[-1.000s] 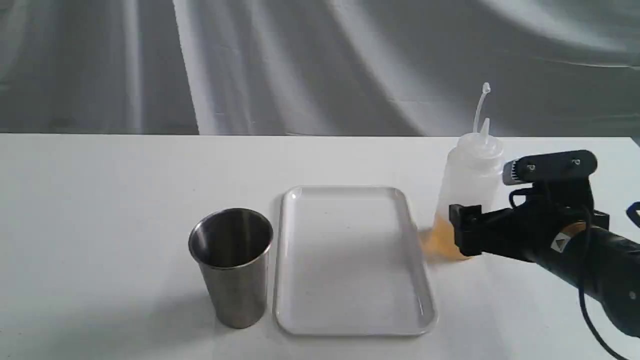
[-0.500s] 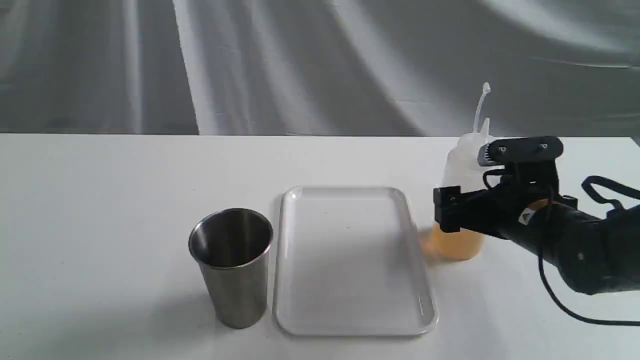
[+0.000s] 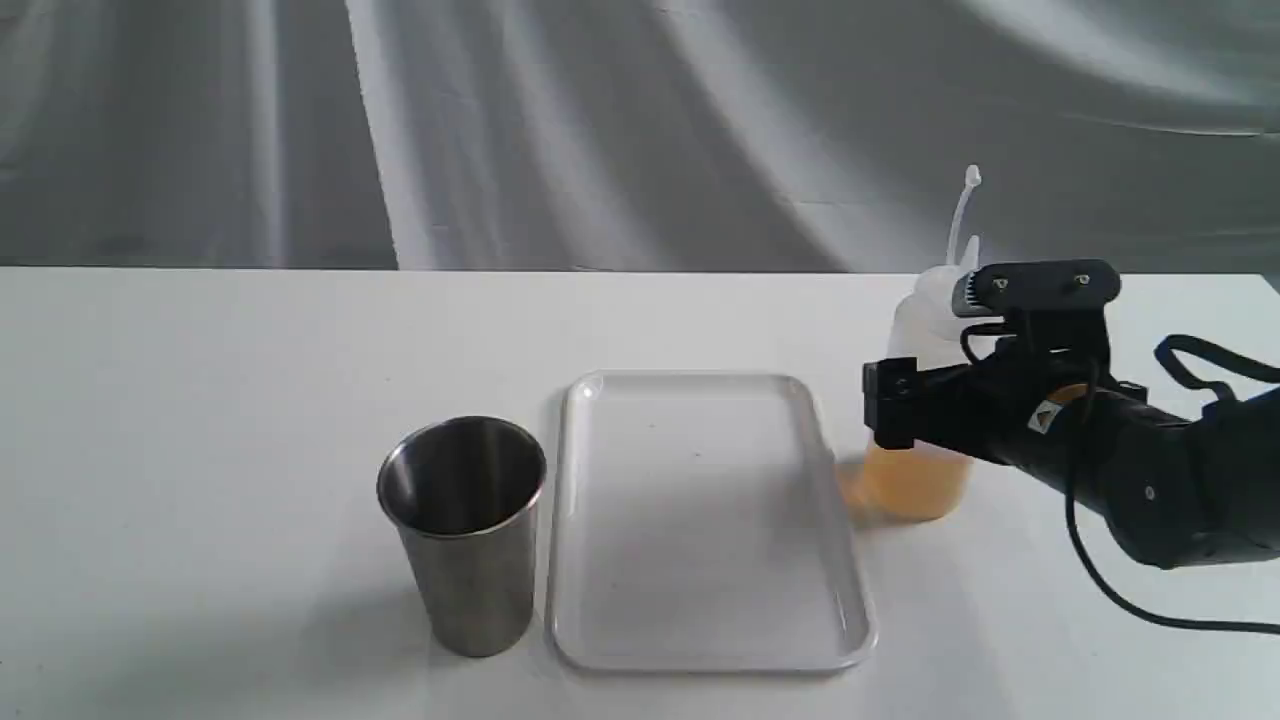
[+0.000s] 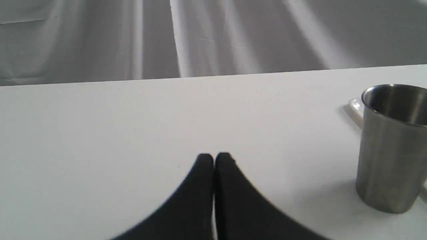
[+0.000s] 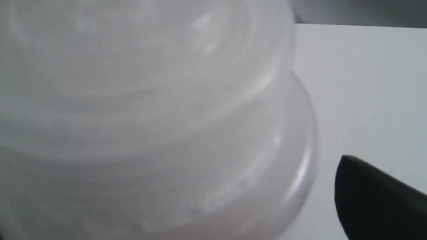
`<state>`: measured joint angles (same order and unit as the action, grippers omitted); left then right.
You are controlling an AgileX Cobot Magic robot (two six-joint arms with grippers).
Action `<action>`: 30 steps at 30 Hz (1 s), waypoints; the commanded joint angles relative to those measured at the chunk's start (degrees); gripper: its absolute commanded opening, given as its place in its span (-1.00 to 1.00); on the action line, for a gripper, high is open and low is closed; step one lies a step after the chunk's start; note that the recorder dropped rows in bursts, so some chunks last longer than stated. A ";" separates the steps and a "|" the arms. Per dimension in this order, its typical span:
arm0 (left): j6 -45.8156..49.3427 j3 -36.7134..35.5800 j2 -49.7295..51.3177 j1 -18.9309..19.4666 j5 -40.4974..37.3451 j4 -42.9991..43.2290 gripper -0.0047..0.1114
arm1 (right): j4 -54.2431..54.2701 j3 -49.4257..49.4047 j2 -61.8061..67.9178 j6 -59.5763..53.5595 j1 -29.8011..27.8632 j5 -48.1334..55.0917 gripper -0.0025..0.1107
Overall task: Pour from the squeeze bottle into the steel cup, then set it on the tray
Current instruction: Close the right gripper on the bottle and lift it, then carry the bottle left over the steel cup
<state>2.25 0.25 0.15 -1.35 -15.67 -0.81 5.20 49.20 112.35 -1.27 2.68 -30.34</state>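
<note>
The squeeze bottle (image 3: 915, 478) stands upright on the table right of the tray (image 3: 700, 520), with amber liquid in its lower part and its cap strap sticking up. My right gripper (image 3: 900, 403) is open around the bottle's middle. In the right wrist view the bottle (image 5: 150, 116) fills the picture, and one dark finger (image 5: 367, 193) stands a little apart from its wall. The steel cup (image 3: 463, 530) stands upright left of the tray. My left gripper (image 4: 214, 160) is shut on nothing, high over bare table, with the cup (image 4: 390, 146) off to its side.
A white table (image 3: 200, 400) carries everything, backed by a grey draped cloth (image 3: 600, 120). The right arm's black cable (image 3: 1150, 610) trails over the table at the right edge. The left arm does not show in the exterior view.
My right gripper has moved left and forward, from in front of the bottle to around its middle. Bottle, cup and tray have stayed where they were.
</note>
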 commanded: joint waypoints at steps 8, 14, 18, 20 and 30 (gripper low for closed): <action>-0.15 -0.25 -0.15 0.09 0.43 -0.06 -0.92 | 0.00 0.26 0.01 1.72 0.17 0.15 0.04; -0.15 -0.25 -0.15 0.09 0.43 -0.06 -0.92 | 0.00 0.26 -0.64 1.72 0.17 -0.06 -0.07; -0.30 -0.25 -0.15 0.09 0.43 -0.06 -0.92 | 0.00 0.26 -3.05 1.72 0.17 0.68 -0.07; -0.30 -0.25 -0.15 0.09 0.43 -0.06 -0.92 | 0.00 0.26 -5.09 1.72 0.17 1.74 -0.07; -0.14 -0.25 -0.15 0.09 0.43 -0.06 -0.92 | -7.04 4.77 -19.29 1.81 0.87 23.00 -0.09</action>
<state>2.25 0.25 0.15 -1.35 -15.67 -0.81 1.45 52.22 94.95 0.00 2.95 -10.64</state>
